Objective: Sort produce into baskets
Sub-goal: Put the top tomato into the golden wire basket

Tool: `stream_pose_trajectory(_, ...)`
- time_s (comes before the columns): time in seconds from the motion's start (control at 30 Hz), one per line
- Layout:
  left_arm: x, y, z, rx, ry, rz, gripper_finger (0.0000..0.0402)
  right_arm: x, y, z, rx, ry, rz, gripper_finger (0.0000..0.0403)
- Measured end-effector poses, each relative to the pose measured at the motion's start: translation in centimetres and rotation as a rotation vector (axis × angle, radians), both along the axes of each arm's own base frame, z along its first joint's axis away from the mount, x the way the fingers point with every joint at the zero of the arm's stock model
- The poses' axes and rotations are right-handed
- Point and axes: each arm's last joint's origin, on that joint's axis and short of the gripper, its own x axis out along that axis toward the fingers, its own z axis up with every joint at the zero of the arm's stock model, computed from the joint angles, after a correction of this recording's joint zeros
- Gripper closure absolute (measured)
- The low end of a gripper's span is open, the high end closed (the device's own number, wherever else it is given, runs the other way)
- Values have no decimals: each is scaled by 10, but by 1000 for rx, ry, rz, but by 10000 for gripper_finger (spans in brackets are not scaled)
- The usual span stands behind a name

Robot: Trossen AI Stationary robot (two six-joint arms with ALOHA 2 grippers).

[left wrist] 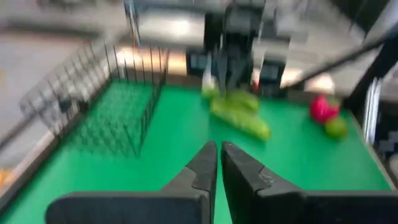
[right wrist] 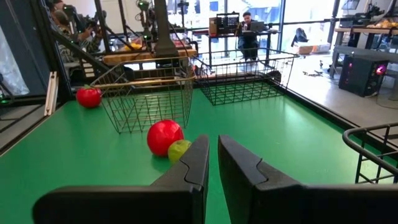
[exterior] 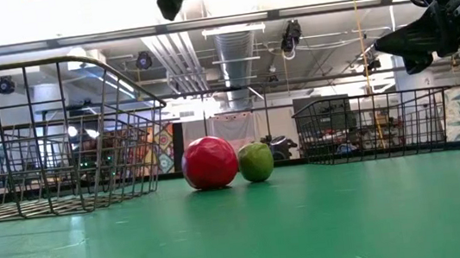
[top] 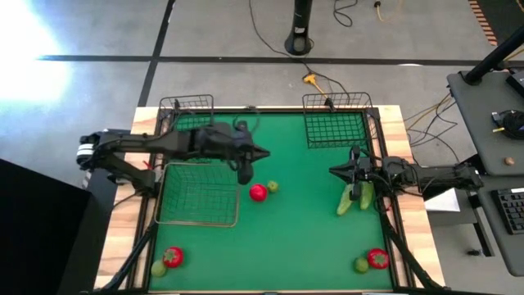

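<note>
Left gripper (top: 246, 174), fingers nearly together and empty, hovers beside a red piece (top: 258, 192); next, likely open and descend.

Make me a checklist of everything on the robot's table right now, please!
Surface: green mat on a wooden table.
Job's things: all three baskets look empty. Tomato touching lime mid-table; tomato-lime pairs at both near corners; two cucumbers at the right edge.
Clutter: nothing seen.
Grippers: left gripper near the grey-wire basket, fingers nearly shut, empty; right gripper beside the cucumbers, nearly shut, empty.
Cables: wires on the floor beyond the table.
Surroundings: desk with keyboard at right.
</note>
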Motion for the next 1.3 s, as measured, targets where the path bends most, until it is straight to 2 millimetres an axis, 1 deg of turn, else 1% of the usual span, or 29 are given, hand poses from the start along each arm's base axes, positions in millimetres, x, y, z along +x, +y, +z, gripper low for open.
stream_pose_trajectory(0.07, 7, 0, 2, -23, 95, 8, 371, 0, 0, 0, 0, 0, 0, 374)
stream_pose_trajectory(0.17, 16, 1, 2, -62, 243, 29, 330, 0, 0, 0, 0, 0, 0, 374)
stream_pose_trajectory(0.27, 27, 2, -4, -83, 416, 40, 280, 0, 0, 0, 0, 0, 0, 374)
stream_pose_trajectory(0.47, 55, 3, -16, -117, 699, 67, 172, 0, 0, 0, 0, 0, 0, 374)
stream_pose_trajectory(0.6, 76, -2, -25, -119, 824, 64, 101, 0, 0, 0, 0, 0, 0, 374)
stream_pose_trajectory(0.73, 97, -13, -41, -108, 910, 39, 47, 0, 0, 0, 0, 0, 0, 374)
stream_pose_trajectory(0.87, 115, -27, -55, -93, 935, 10, 21, 0, 0, 0, 0, 0, 0, 374)
stream_pose_trajectory(1.0, 123, -36, -74, -82, 1014, -3, 15, 0, 0, 0, 0, 0, 0, 374)
stream_pose_trajectory(1.13, 126, -36, -94, -80, 1113, 0, 15, 0, 0, 0, 0, 0, 0, 374)
stream_pose_trajectory(1.3, 131, -36, -116, -58, 1181, -26, 15, 0, 0, 0, 0, 0, 0, 374)
